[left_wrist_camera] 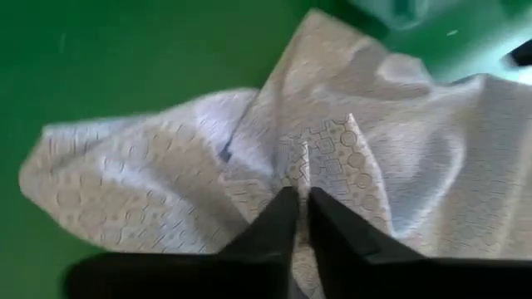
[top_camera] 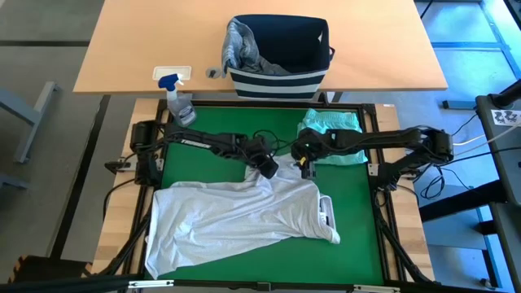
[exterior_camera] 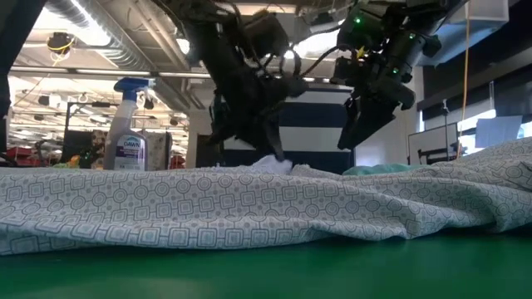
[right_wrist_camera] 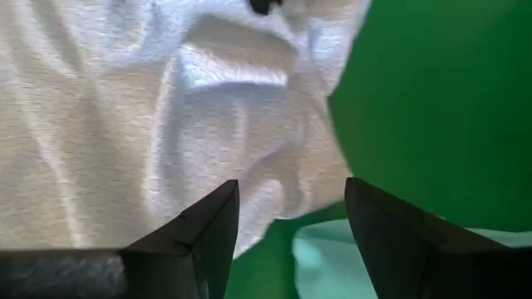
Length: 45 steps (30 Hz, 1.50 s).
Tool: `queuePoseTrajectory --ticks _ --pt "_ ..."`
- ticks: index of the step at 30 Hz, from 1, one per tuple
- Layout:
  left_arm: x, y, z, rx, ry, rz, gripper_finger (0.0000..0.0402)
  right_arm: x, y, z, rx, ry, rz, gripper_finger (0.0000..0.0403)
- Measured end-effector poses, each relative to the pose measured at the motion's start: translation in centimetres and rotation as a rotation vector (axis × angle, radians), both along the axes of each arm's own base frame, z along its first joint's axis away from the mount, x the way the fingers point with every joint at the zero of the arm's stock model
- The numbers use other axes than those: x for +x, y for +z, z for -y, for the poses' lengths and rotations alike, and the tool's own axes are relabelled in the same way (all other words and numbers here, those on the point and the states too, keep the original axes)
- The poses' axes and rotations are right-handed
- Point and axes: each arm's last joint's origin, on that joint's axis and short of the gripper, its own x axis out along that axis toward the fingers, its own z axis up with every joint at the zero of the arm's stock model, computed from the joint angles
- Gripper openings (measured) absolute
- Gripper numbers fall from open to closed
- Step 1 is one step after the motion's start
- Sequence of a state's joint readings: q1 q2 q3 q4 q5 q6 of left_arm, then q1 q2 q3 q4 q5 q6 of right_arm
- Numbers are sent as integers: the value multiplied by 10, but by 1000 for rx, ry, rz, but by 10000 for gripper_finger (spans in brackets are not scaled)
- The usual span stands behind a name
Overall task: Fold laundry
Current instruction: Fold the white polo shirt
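My left gripper (top_camera: 267, 168) pinches the crumpled white patterned t-shirt (top_camera: 236, 216) at its twelve-o'clock edge, the long axis running nine-to-three, right gripper (top_camera: 307, 168) hovering open alongside.

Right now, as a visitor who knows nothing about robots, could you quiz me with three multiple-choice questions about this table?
1. Where is the mint-teal garment?
A. in the basket
B. on the green mat, at its far right corner
C. on the floor

2. What colour is the spray bottle's trigger top?
A. blue
B. red
C. yellow

3. How are the left gripper's jaws?
A. wide open
B. out of sight
C. pinched on the white t-shirt

Answers: 1 B, it lies folded on the mat. 2 A, blue shows above. 3 C, the fingers meet on a raised cloth fold.
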State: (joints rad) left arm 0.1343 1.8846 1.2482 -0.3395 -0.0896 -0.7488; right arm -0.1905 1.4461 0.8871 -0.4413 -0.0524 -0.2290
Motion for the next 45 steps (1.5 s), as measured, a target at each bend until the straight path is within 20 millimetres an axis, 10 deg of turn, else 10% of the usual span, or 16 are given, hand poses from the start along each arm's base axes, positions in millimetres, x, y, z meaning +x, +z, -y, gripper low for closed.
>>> queuePoseTrajectory --ticks 11,25,45 --pt "-4 60 11 189 -115 113 8 17 -7 1 86 -16 98 220" --pt "-7 63 34 261 -191 67 11 28 0 8 -61 112 227 220" --pt "-16 55 33 247 -134 -46 16 29 -77 62 159 -16 28 167"
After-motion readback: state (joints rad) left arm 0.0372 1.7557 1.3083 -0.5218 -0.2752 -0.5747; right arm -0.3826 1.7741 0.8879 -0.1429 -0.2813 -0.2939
